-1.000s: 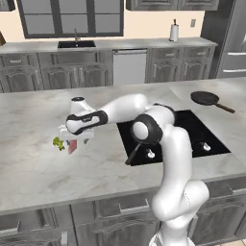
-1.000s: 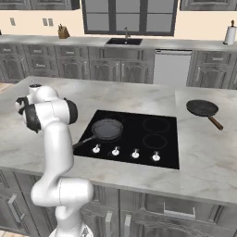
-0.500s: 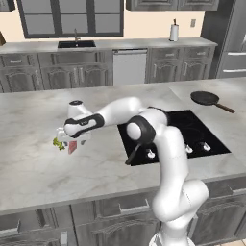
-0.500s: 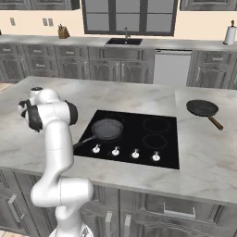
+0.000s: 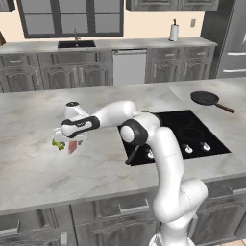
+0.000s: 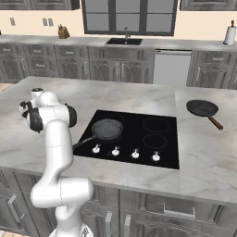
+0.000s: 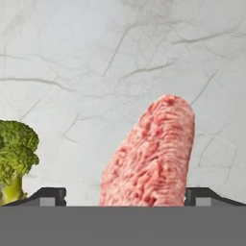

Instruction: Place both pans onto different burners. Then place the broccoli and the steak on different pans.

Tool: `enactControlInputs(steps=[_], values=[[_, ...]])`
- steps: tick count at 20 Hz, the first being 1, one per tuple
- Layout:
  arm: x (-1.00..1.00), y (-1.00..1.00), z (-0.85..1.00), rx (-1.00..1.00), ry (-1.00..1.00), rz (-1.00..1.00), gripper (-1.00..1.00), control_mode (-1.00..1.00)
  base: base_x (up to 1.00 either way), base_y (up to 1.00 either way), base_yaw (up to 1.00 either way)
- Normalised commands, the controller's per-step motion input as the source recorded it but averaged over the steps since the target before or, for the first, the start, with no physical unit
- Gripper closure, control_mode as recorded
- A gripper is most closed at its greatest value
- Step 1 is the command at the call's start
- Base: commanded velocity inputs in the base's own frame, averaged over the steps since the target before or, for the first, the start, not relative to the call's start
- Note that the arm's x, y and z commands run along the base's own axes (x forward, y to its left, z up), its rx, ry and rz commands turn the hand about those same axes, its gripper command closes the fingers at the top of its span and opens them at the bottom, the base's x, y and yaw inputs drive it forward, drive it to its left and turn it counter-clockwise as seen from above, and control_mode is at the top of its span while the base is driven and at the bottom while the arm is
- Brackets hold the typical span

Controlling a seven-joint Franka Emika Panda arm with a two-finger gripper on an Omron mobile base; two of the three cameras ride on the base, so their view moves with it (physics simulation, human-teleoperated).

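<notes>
The steak point(image 7: 153, 153), a pinkish-red slab, lies on the marble counter between the two wide-apart fingertips of my gripper point(image 7: 125, 194), which is open and touches neither side of it. The broccoli point(image 7: 14, 156) sits just beside it, outside one finger. In the left base view the gripper point(image 5: 67, 143) hangs low over the steak point(image 5: 72, 147) and broccoli point(image 5: 58, 143), left of the cooktop point(image 5: 192, 137). One pan point(image 6: 107, 128) with a black handle rests on the front left burner. The other pan point(image 6: 202, 108), with a brown handle, sits on the counter to the right of the cooktop point(image 6: 152, 148).
The remaining burners point(image 6: 156, 124) carry nothing. White knobs point(image 6: 134, 154) line the cooktop's front edge. My own arm point(image 5: 144, 132) stretches from the cooktop corner across to the left. A sink point(image 6: 124, 41) and a paper towel roll point(image 6: 229, 34) stand on the far counter.
The hand has sunk a little lower over the steak, and the fingers have drawn in very slightly. Pans, steak and broccoli have stayed put.
</notes>
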Motion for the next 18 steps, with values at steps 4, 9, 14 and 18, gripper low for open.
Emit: enactControlInputs(steps=[4, 9, 14, 18], values=[[0.0, 0.02, -0.41, 0.0, 0.0, 0.0, 1.0, -1.0, 0.0, 0.0, 0.0], [0.01, 0.0, 0.0, 0.0, 0.0, 0.0, 1.0, -1.0, 0.0, 0.0, 0.0], [0.05, -0.32, 0.46, 0.0, -0.02, 0.0, 1.0, -1.0, 0.0, 0.0, 0.0], [0.0, -0.55, 0.83, 0.0, 0.0, -0.01, 1.0, -1.0, 0.0, 0.0, 0.0]])
